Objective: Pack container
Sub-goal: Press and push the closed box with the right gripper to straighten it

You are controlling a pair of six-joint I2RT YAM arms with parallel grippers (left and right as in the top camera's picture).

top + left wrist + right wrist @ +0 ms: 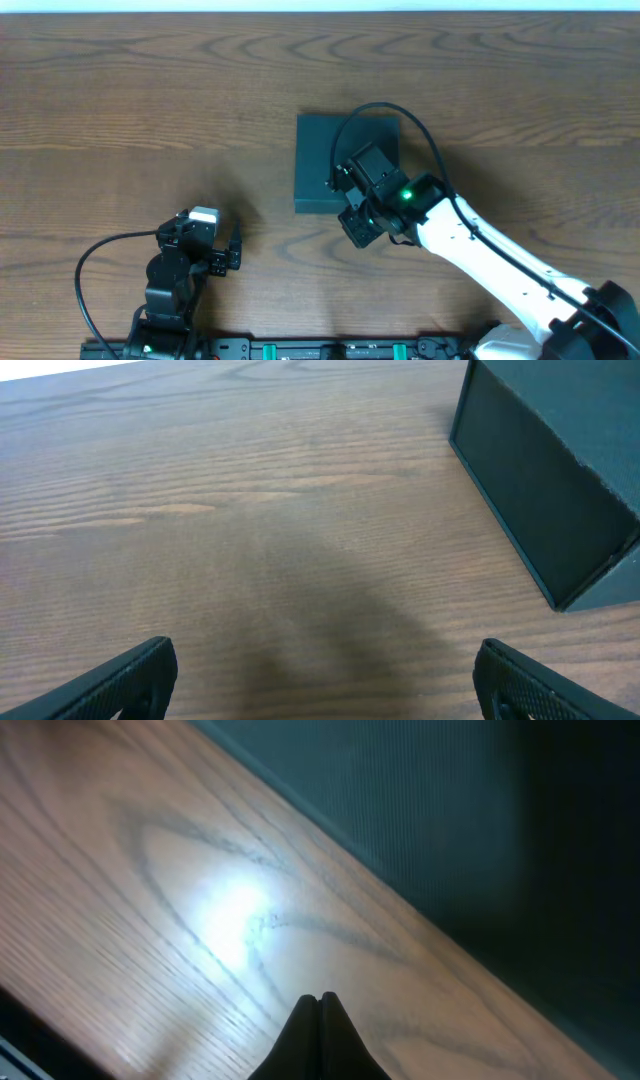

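CLOSED BOX, 2 ARMS, NOTHING LEFT TO LOAD: The container (pixel 322 165), a square dark teal-black box, sits near the middle of the desk (pixel 120 110) with its top face flat. No flap stands up in the overhead view, so its lid reads as down. What is inside is hidden in all 3 views, and you cannot confirm the contents. No loose packets show anywhere on the wood.

Your right gripper (pixel 320 1012) is clenched, its tips pressed together with nothing between them. It hangs over bare desk just beside the box wall. In the overhead view that arm reaches in from 4 o'clock, its wrist covers the box's 5 o'clock corner, and its black cable (pixel 415 125) loops over the corner at 1 o'clock. Your left gripper (pixel 325 660) is released, jaws spread wide and holding nothing. It is parked well apart at 8 o'clock of the container, pointing past the box's left side over open wood.

By the look of it, you are at the closing end of the job: seating the lid or squaring the box, not loading it. That is a judgement, since a shut lid could just as well mean packing has not begun.

If the lid needs seating, the next move calls for the clenched tips to come up over the top face and press straight down. A push from the side would likely slide the box, as nothing braces it. The idle left arm could steady the 9 o'clock wall.
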